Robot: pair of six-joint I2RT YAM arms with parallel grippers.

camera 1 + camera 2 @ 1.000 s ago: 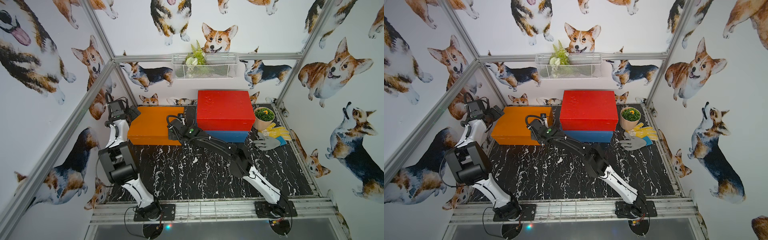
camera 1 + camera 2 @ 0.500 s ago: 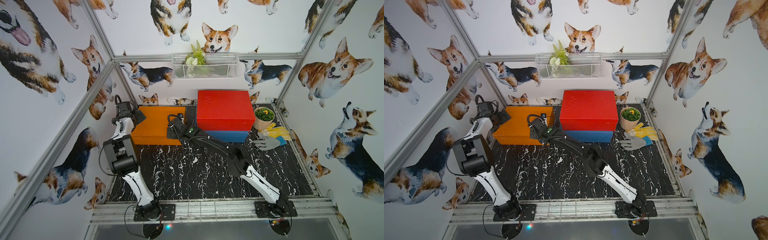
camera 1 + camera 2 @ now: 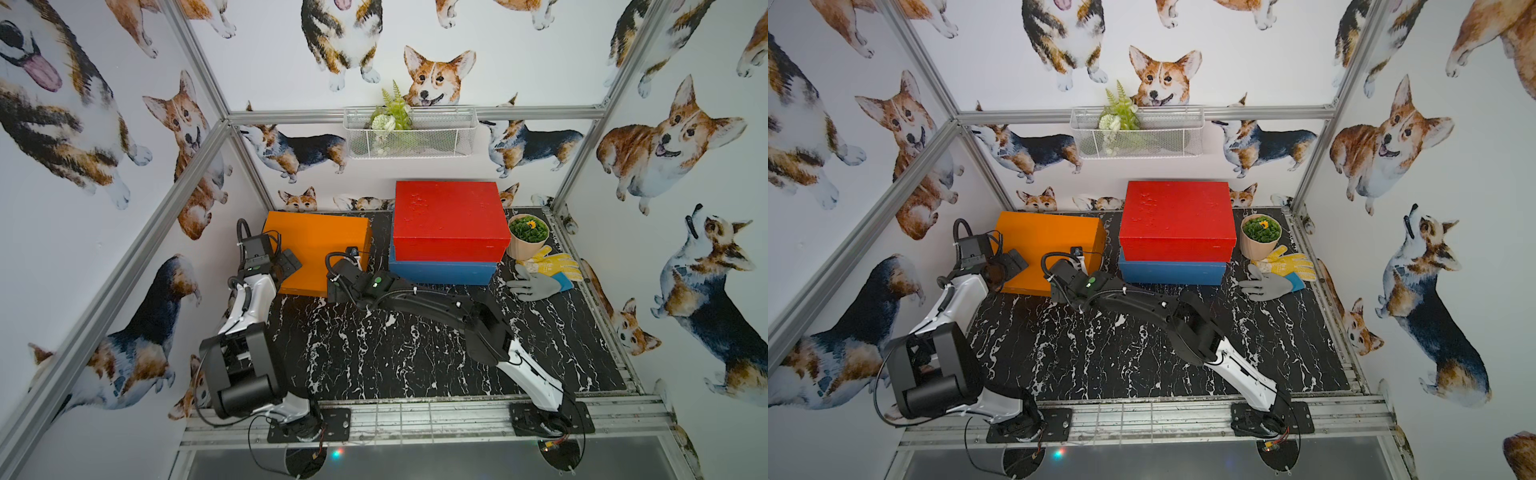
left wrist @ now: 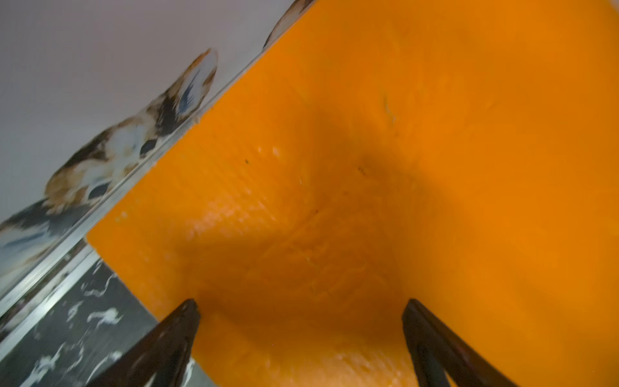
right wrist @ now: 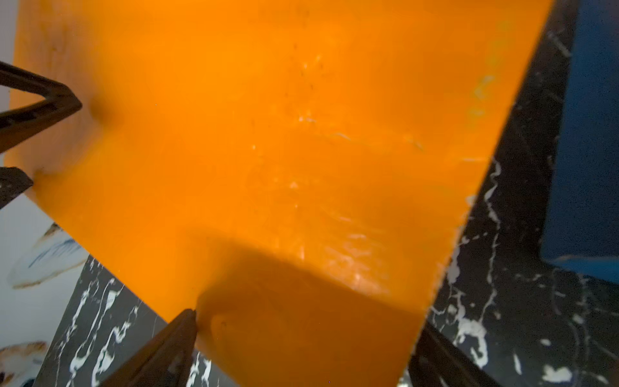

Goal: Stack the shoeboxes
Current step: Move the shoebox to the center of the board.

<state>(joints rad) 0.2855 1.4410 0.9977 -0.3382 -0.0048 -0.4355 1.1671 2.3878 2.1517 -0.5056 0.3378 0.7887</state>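
Jaws agape; marble tabletop (image 3: 376, 357), corgi walls (image 3: 681, 174)

The black marble tabletop (image 3: 374, 353) (white-veined) carries the orange shoebox (image 3: 320, 245), the blue shoebox (image 3: 440, 271), a potted plant (image 3: 528, 232) and two gloves (image 3: 536, 286) beside it.

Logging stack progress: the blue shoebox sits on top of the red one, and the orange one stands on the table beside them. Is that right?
No. The red shoebox sits on top of the blue shoebox, as both top views show. The orange shoebox stands on the table beside them.
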